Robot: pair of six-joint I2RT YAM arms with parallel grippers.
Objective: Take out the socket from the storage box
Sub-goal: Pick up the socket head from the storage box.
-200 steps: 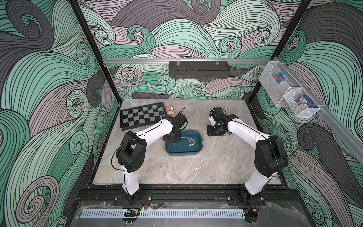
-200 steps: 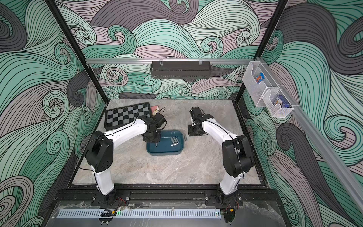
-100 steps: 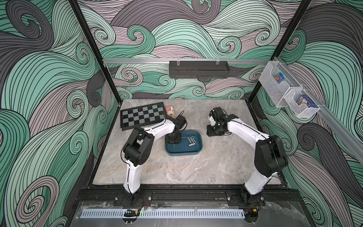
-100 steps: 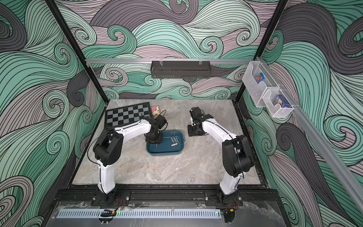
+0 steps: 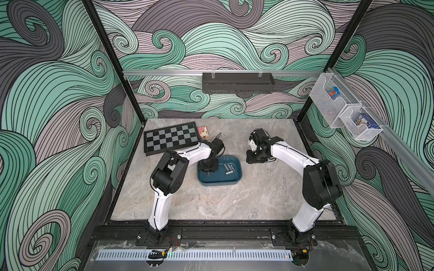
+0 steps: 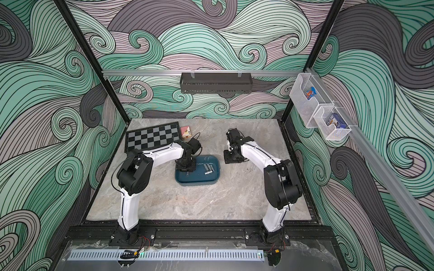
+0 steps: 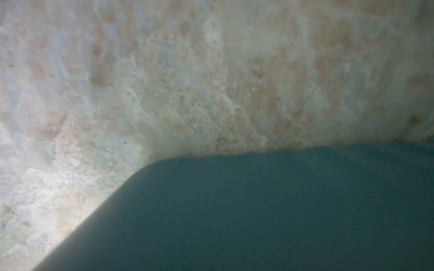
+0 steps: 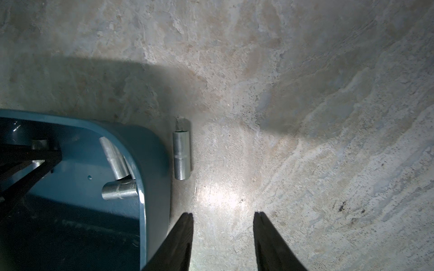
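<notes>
In the storage box [image 5: 219,183], three sockets [image 5: 227,167] clustered; one socket [image 8: 182,156] outside.

Lower left of the right wrist view, the box [image 8: 155,164]: smooth teal plastic with a faintly glossy rim. The sockets [image 8: 115,162] in it and the socket [image 8: 182,156] at centre: bright brushed metal, each with a knurled band. The table [image 8: 305,93]: mottled stone-look surface, mostly matt and pitted, one glare patch.

The marble table [image 5: 211,201] bears the storage box [image 5: 219,183], one socket [image 8: 181,156], a chessboard [image 5: 171,138], a small box [image 5: 203,133].
</notes>
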